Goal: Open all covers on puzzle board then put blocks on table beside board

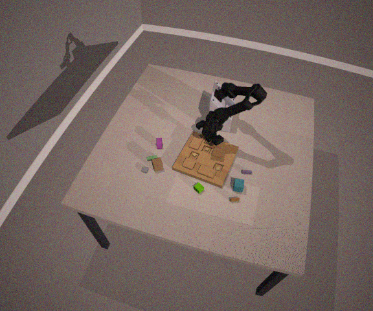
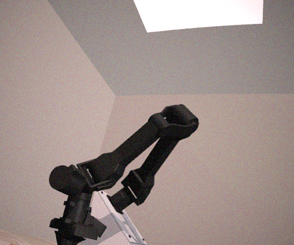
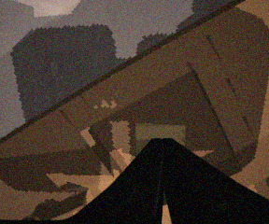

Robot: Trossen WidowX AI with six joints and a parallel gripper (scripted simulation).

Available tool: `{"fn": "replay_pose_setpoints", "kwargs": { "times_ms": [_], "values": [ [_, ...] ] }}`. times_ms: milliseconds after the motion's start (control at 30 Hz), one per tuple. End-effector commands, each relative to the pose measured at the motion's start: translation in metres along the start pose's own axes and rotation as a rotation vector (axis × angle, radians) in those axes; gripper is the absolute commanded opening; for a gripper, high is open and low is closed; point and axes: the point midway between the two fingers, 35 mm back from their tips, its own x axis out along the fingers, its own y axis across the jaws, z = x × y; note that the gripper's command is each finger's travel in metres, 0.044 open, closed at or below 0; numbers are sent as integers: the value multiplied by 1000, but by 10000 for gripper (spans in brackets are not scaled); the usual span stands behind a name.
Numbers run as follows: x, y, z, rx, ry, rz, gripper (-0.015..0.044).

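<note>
The wooden puzzle board (image 1: 228, 164) (image 3: 148, 75) lies on the table. My gripper (image 3: 161, 148) is shut and empty, low over the board's back part; its tips are hidden in the top view. A dull green rectangular piece (image 3: 160, 131) shows just beyond the tips; I cannot tell if it is a block or part of a cover. Flat square covers show at the back left (image 1: 194, 143), front left (image 1: 189, 163) and front (image 1: 206, 170). Small square openings show in the middle (image 1: 207, 148), at the left (image 1: 194, 155) and at the right (image 1: 218, 167). The back edge is hidden by the hand.
Left of the board lie a magenta block (image 1: 159, 143), a green bar (image 1: 151, 157), a brown block (image 1: 157, 164) and a grey piece (image 1: 144, 170). A bright green block (image 1: 199, 188) lies in front. A teal cube (image 1: 238, 184), purple bar (image 1: 247, 172) and orange bar (image 1: 234, 199) lie front right.
</note>
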Motion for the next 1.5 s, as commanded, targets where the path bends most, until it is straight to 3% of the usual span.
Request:
{"fn": "replay_pose_setpoints", "kwargs": {
  "times_ms": [0, 333, 533, 900, 1467],
  "values": [
    [0, -2, -1, -6, 1, 0, 0],
    [-12, 0, 0, -1, 2, 0, 0],
    [-25, -1, -2, 1, 3, 3, 144],
    [-64, -1, -1, -1, 4, 2, 144],
    [-36, -1, -1, -1, 4, 2, 144]
  ]
}}
